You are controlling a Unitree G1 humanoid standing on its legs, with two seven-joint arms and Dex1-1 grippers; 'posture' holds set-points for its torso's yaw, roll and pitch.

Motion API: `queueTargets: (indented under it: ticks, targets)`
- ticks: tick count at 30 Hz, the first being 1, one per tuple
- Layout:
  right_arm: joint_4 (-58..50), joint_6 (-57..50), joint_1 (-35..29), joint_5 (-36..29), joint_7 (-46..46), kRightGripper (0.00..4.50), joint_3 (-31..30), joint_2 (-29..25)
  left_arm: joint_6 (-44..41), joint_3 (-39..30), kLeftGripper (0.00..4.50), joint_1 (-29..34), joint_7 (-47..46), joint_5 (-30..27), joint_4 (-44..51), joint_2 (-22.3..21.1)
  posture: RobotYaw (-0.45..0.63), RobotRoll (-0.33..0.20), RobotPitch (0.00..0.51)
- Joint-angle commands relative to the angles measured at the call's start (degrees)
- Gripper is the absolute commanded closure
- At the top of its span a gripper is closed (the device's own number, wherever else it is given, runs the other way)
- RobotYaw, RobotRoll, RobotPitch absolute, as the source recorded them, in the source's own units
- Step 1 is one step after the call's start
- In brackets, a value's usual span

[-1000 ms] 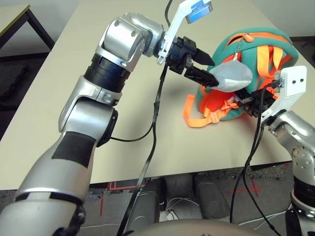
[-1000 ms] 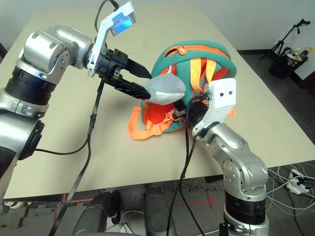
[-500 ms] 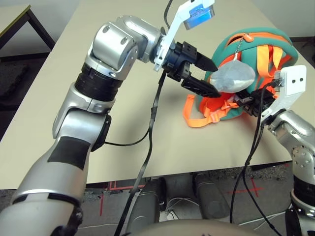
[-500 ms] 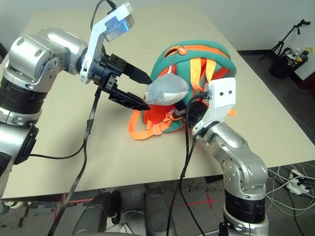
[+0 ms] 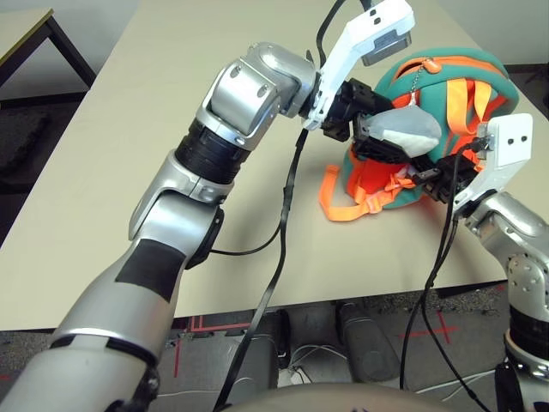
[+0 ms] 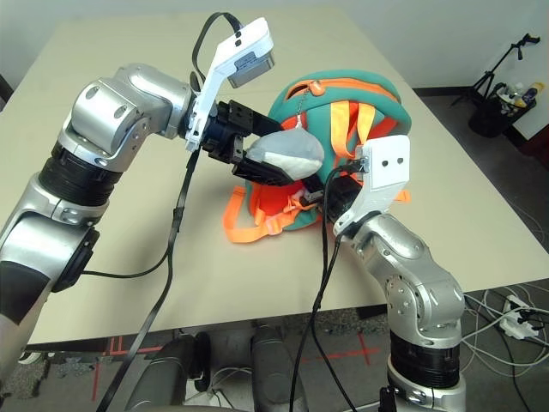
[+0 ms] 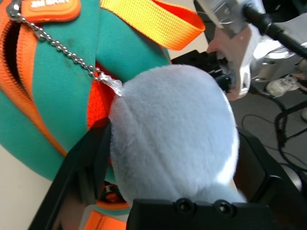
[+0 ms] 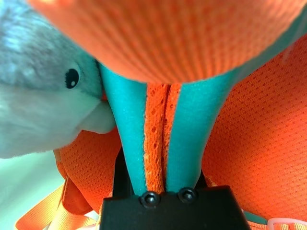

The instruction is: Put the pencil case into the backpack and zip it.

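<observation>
**Both grippers at the backpack, charm between the left fingers**

Your left gripper reaches across the beige table to the near face of the teal-and-orange backpack, which lies toward the table's right side. Its two black fingers stand wide apart, one on either side of the grey plush charm; the charm sits between them and you cannot tell whether the pads press it. A bead chain runs from the charm up to an orange zip pull at the top of the backpack, beside the orange zip trim.

Your right gripper comes in low from the right side. Its fingers are drawn together on a fold of backpack material: a strip of orange mesh flanked by two teal bands passes straight between them. In that wrist view, the charm's pale face with its black eye lies just beside the pinched fold.

Loose orange straps trail from the backpack's lower edge onto the table toward you. The pencil case cannot be made out in these views, so you cannot tell where it is.
</observation>
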State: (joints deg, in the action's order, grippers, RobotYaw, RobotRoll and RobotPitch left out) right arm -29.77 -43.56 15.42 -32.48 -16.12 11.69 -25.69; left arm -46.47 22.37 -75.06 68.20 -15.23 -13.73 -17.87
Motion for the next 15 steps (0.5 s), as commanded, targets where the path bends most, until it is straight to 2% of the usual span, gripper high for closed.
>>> queueTargets:
  ticks: [1,9,12,15]
  targets:
    - [-0.4,0.0,0.2,0.3,-0.3,4.34,-1.7,0.4,0.8,1.0,1.19,-0.2,0.5,1.3,-0.7,-0.6,-0.15,0.000,0.164]
    - [0.0,0.1,0.3,0.4,-0.7,4.34,-1.8,0.3,1.3,-1.5,3.61,-1.6,2.0,0.6,-1.5,-1.7,-0.14,0.000,0.157]
    - [0.2,0.3,0.3,0.5,-0.9,4.34,-1.9,0.3,0.6,-4.1,4.03,-3.1,2.9,-0.9,-2.8,-2.5,-0.14,0.000,0.153]
    - [0.5,0.4,0.4,0.7,-1.2,4.34,-2.0,0.3,1.0,-7.1,4.05,-5.7,2.9,-1.8,-6.8,-3.0,-0.13,0.000,0.151]
